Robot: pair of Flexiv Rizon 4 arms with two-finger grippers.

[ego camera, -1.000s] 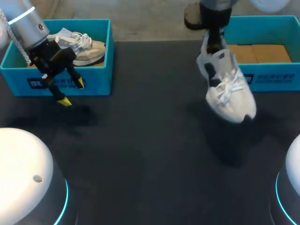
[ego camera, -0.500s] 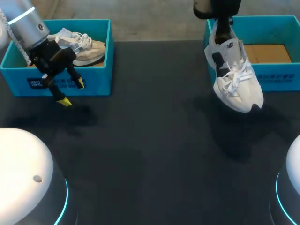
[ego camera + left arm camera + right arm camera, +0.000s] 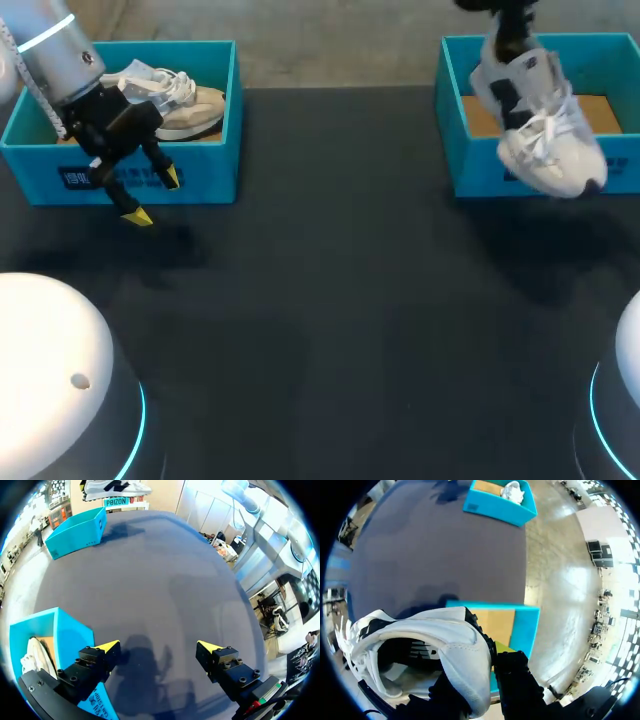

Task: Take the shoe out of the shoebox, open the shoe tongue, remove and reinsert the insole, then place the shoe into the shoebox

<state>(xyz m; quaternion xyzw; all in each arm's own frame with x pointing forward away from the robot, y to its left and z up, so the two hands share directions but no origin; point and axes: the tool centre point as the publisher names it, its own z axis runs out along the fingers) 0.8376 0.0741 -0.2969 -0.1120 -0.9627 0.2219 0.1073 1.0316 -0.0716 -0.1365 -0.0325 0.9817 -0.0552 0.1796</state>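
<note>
— Where is the white sneaker (image 3: pixel 545 135) sitting relative to the right-hand shoebox (image 3: pixel 455 150)?

— It is not sitting. It is hanging in the air over that shoebox, heel up and toe pointing down. In the head view its toe is overlapping the box's front wall. The right gripper (image 3: pixel 492 652) is clenching the heel collar. In the right wrist view one yellow-tipped finger (image 3: pixel 501 647) is pressing the outside of the heel, and the other is going down inside the shoe's opening.

— What is showing under it?

— From the right wrist, the shoebox's brown cardboard floor (image 3: pixel 495 622) is lying just past the heel, with a teal wall beyond it. The laces (image 3: pixel 540 140) are dangling loose down the front of the sneaker.

— And the left gripper (image 3: pixel 155 197)?

— It is hovering far across the dark table (image 3: pixel 330 300) from the right-hand shoebox, at the front wall of a second teal shoebox (image 3: pixel 215 150). Its jaws are standing wide apart and gripping nothing. In the left wrist view the two yellow tips are framing bare tabletop.

— Is anything lying in that second box?

— A beige and white shoe (image 3: pixel 185 100) is lying on its side there, well apart from the right-hand shoebox.
</note>
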